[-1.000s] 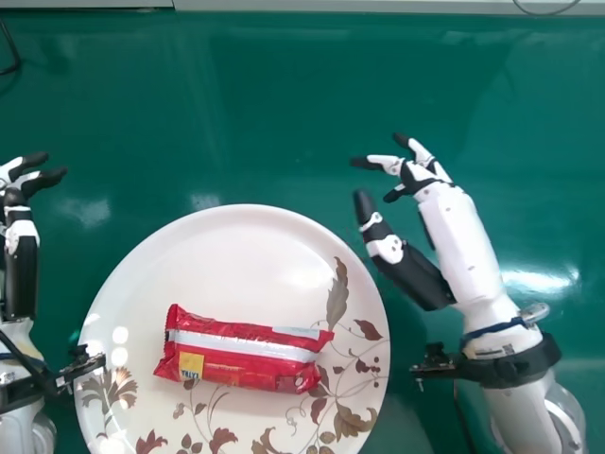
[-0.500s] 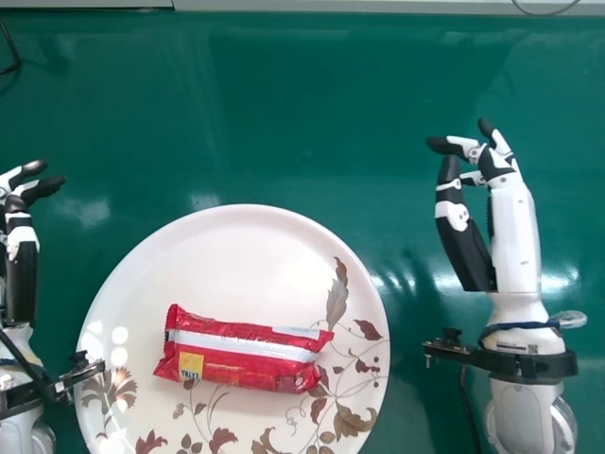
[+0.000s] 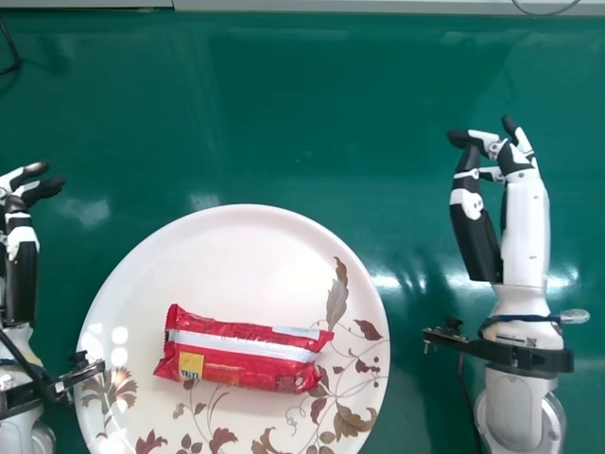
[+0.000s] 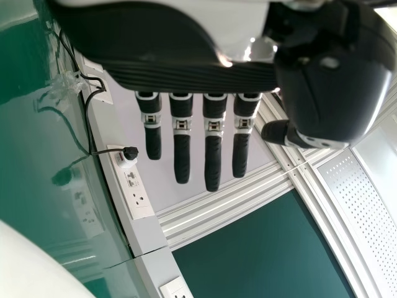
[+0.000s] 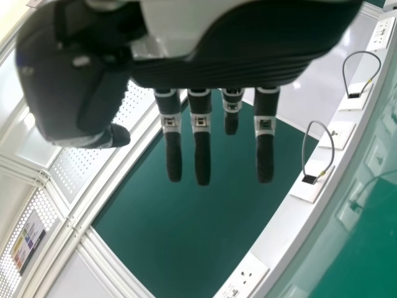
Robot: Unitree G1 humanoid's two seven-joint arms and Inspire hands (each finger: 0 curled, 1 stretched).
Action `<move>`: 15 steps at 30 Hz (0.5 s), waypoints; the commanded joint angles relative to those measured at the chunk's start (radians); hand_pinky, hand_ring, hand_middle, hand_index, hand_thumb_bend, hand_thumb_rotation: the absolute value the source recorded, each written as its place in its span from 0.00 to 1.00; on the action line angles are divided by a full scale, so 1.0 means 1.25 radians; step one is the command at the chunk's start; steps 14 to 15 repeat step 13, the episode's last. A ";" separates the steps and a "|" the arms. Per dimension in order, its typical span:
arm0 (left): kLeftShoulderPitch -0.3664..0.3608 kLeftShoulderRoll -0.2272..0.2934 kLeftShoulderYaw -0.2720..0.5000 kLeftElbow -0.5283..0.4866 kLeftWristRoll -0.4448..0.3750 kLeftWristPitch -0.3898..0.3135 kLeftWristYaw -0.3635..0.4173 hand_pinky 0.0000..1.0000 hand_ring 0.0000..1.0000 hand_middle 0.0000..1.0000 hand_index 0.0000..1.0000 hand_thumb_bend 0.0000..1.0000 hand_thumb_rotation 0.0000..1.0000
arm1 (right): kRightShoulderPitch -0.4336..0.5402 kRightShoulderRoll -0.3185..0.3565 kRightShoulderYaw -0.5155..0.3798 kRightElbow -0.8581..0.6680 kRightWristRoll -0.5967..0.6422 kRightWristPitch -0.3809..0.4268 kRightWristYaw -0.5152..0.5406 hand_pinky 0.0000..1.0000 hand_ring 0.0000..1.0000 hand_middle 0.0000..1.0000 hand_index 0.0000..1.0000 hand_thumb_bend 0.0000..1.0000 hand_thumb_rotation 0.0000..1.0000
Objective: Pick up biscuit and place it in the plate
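The green worktop (image 3: 284,95) had a glossy surface, with patches of light shining on it. Beyond its far edge ran a pale strip (image 3: 378,5), crossed by a thin looped cable (image 3: 548,12) toward the right in the head view; a dark cord (image 3: 11,45) curved in at the far left.

In the left wrist view, a black plug (image 4: 130,153) with a black lead (image 4: 90,121) sat at a white socket strip (image 4: 131,186), near some crumpled clear material (image 4: 65,84). White rails (image 4: 217,205) framed a green panel (image 4: 260,248).

In the right wrist view, grey cable loops (image 5: 304,149) rose from white socket plates (image 5: 341,133), and a colourful poster (image 5: 28,242) hung against perforated panelling (image 5: 43,208).
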 commanded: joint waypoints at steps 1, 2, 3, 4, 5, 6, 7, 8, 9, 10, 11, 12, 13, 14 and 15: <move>0.014 -0.016 -0.009 0.008 -0.004 -0.008 0.006 0.85 0.72 0.69 0.77 0.10 0.32 | 0.002 0.005 -0.005 0.006 0.002 0.004 -0.011 0.52 0.64 0.69 0.69 0.48 0.71; 0.013 -0.017 -0.010 0.011 -0.003 -0.013 0.008 0.84 0.72 0.70 0.77 0.09 0.31 | 0.000 0.004 -0.007 0.007 0.006 0.005 -0.011 0.53 0.64 0.69 0.69 0.48 0.71; 0.010 -0.019 -0.011 0.016 -0.003 -0.019 0.009 0.83 0.72 0.70 0.77 0.09 0.30 | -0.001 0.003 -0.009 0.008 0.010 0.005 -0.011 0.53 0.65 0.69 0.70 0.48 0.70; 0.008 -0.021 -0.012 0.020 -0.004 -0.022 0.011 0.83 0.72 0.70 0.76 0.10 0.29 | -0.003 0.002 -0.011 0.010 0.012 0.005 -0.012 0.54 0.65 0.70 0.70 0.48 0.69; 0.006 -0.024 -0.013 0.025 -0.005 -0.025 0.012 0.83 0.72 0.71 0.77 0.10 0.28 | -0.005 0.002 -0.013 0.011 0.014 0.007 -0.013 0.54 0.65 0.70 0.70 0.48 0.69; 0.004 -0.027 -0.014 0.029 -0.006 -0.026 0.014 0.84 0.73 0.72 0.77 0.11 0.29 | -0.006 0.001 -0.016 0.011 0.014 0.008 -0.012 0.54 0.66 0.70 0.70 0.49 0.69; 0.000 -0.030 -0.015 0.033 -0.003 -0.028 0.016 0.84 0.73 0.72 0.77 0.12 0.31 | -0.009 -0.002 -0.019 0.013 0.015 0.008 -0.012 0.55 0.66 0.71 0.71 0.49 0.69; -0.004 -0.033 -0.017 0.039 0.001 -0.032 0.019 0.84 0.73 0.73 0.77 0.12 0.32 | -0.013 -0.005 -0.023 0.017 0.017 0.007 -0.012 0.55 0.67 0.71 0.71 0.49 0.70; -0.007 -0.035 -0.018 0.044 0.004 -0.037 0.022 0.83 0.73 0.73 0.77 0.12 0.32 | -0.016 -0.008 -0.027 0.020 0.018 0.006 -0.011 0.55 0.67 0.71 0.71 0.49 0.70; -0.011 -0.037 -0.020 0.050 0.007 -0.042 0.025 0.82 0.73 0.73 0.77 0.11 0.33 | -0.020 -0.010 -0.031 0.023 0.022 0.004 -0.011 0.56 0.67 0.71 0.71 0.49 0.70; -0.015 -0.039 -0.022 0.058 0.010 -0.048 0.028 0.82 0.73 0.73 0.77 0.11 0.34 | -0.022 -0.010 -0.034 0.024 0.024 0.008 -0.009 0.56 0.67 0.71 0.71 0.49 0.70; -0.018 -0.040 -0.024 0.064 0.013 -0.054 0.031 0.82 0.73 0.73 0.77 0.11 0.34 | -0.024 -0.010 -0.037 0.023 0.028 0.010 -0.007 0.56 0.68 0.72 0.71 0.50 0.70; -0.021 -0.043 -0.026 0.069 0.015 -0.057 0.034 0.82 0.73 0.73 0.76 0.11 0.35 | -0.027 -0.011 -0.041 0.025 0.031 0.012 -0.005 0.57 0.68 0.72 0.71 0.50 0.70; -0.021 -0.043 -0.026 0.069 0.015 -0.057 0.034 0.82 0.73 0.73 0.76 0.11 0.35 | -0.027 -0.011 -0.041 0.025 0.031 0.012 -0.005 0.57 0.68 0.72 0.71 0.50 0.70; -0.021 -0.043 -0.026 0.069 0.015 -0.057 0.034 0.82 0.73 0.73 0.76 0.11 0.35 | -0.027 -0.011 -0.041 0.025 0.031 0.012 -0.005 0.57 0.68 0.72 0.71 0.50 0.70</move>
